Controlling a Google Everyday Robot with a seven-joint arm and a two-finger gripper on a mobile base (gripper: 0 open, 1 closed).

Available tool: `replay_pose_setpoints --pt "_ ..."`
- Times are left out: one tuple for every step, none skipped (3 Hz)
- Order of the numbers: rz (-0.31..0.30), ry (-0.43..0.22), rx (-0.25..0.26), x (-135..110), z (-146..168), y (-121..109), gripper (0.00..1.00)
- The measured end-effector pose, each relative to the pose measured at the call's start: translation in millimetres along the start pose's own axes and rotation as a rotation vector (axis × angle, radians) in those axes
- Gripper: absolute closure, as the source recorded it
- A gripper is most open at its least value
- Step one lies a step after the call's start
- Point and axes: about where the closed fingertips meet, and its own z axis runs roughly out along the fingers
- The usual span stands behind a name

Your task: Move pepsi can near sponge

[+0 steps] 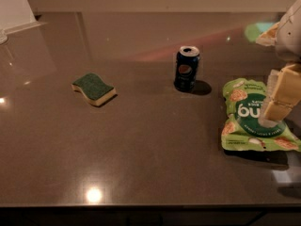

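Observation:
The pepsi can (187, 68) stands upright on the dark countertop, right of centre, its silver top open to view. The sponge (94, 88) lies flat to the left of the can, green scrub side up, about two can-heights away. My gripper (276, 108) hangs at the right edge of the view, above the green snack bag and to the right of the can, apart from it. It holds nothing that I can see.
A green snack bag (249, 121) lies flat on the counter (150, 149) right of the can, partly under the gripper. The counter's front edge runs along the bottom. A white object (14, 8) stands at the back left corner.

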Motion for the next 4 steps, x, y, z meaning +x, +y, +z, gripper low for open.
replay_pose_setpoints --pt "0.002 -0.004 0.002 -1 -1 -1 0.00" --pt "0.067 -0.050 0.029 -12 6 -15 0.00" --pt "0.152 -0.118 0.061 -22 16 -44 0.00" --pt "0.221 -0.199 0.082 -33 29 -75 0.00"
